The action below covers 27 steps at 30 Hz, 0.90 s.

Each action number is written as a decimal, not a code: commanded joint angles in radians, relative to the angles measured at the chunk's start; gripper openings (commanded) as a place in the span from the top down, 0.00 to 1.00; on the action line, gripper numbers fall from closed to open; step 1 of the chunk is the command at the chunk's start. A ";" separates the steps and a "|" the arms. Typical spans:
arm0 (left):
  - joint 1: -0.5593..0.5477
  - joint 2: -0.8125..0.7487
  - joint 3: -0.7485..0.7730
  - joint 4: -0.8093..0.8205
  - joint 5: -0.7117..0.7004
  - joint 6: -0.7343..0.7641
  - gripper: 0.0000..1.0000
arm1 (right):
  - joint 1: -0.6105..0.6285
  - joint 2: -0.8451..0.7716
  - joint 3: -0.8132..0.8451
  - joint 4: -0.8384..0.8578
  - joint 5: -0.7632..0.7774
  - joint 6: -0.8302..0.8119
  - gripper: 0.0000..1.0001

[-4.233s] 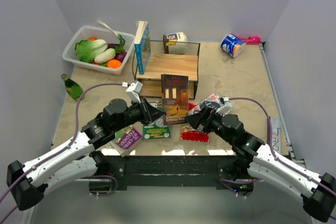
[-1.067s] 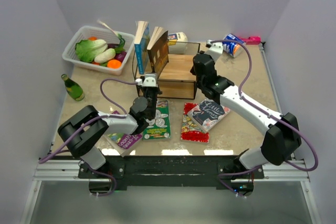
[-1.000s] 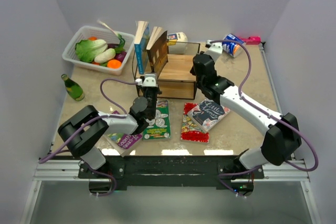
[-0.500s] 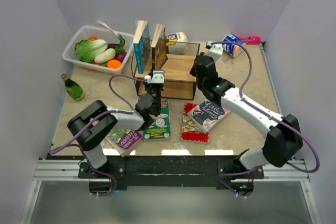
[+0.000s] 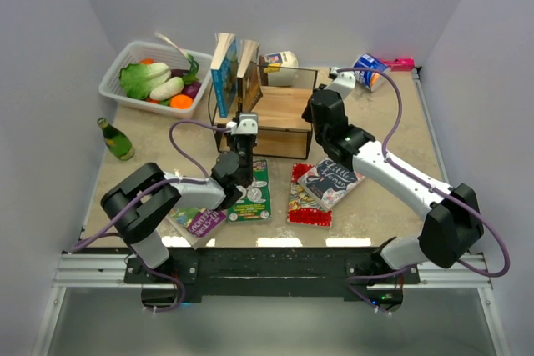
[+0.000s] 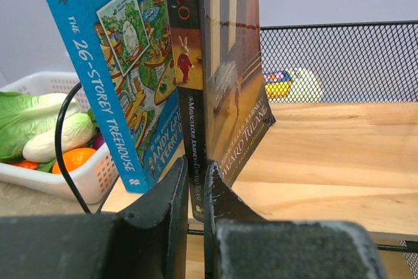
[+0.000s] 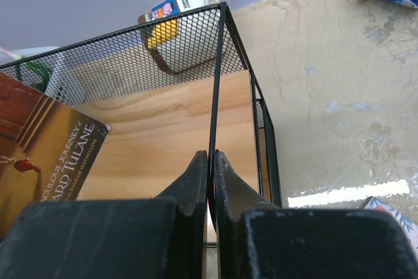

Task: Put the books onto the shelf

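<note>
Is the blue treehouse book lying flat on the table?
No, the blue treehouse book stands upright on the shelf, beside the dark brown book.

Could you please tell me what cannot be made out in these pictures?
- purple-and-green book: top view, the left arm covers part of it.
- red book: top view, the dark grey book overlaps its upper part.
- brown book: left wrist view, fingers of the left gripper hide its lower corner, so a pinch is uncertain.
- shelf: top view, its upper board hides most of the lower tier.
</note>
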State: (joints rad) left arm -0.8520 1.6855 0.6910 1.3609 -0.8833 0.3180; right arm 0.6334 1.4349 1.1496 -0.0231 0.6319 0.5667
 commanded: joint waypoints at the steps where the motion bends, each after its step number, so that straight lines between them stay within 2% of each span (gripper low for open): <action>1: -0.001 -0.058 -0.002 0.238 0.007 -0.022 1.00 | -0.001 -0.018 -0.028 -0.015 -0.003 0.044 1.00; 7: -0.001 -0.079 0.019 0.254 0.033 -0.002 1.00 | -0.001 -0.018 -0.027 -0.011 -0.012 0.044 1.00; 15: 0.001 0.005 0.045 0.259 0.012 -0.025 1.00 | 0.000 -0.016 -0.034 -0.008 -0.017 0.044 1.00; 19: 0.001 0.040 0.045 0.230 -0.005 -0.056 0.89 | -0.001 -0.014 -0.034 -0.008 -0.021 0.044 1.00; 24: 0.007 0.046 0.044 0.210 -0.016 -0.086 0.87 | -0.001 -0.018 -0.037 -0.008 -0.021 0.041 1.00; 27: 0.007 0.029 0.041 0.187 -0.034 -0.105 0.79 | 0.000 -0.019 -0.036 -0.008 -0.021 0.041 1.00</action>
State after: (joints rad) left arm -0.8513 1.7100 0.7181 1.3464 -0.8654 0.2649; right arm 0.6327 1.4265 1.1358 -0.0074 0.6147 0.5758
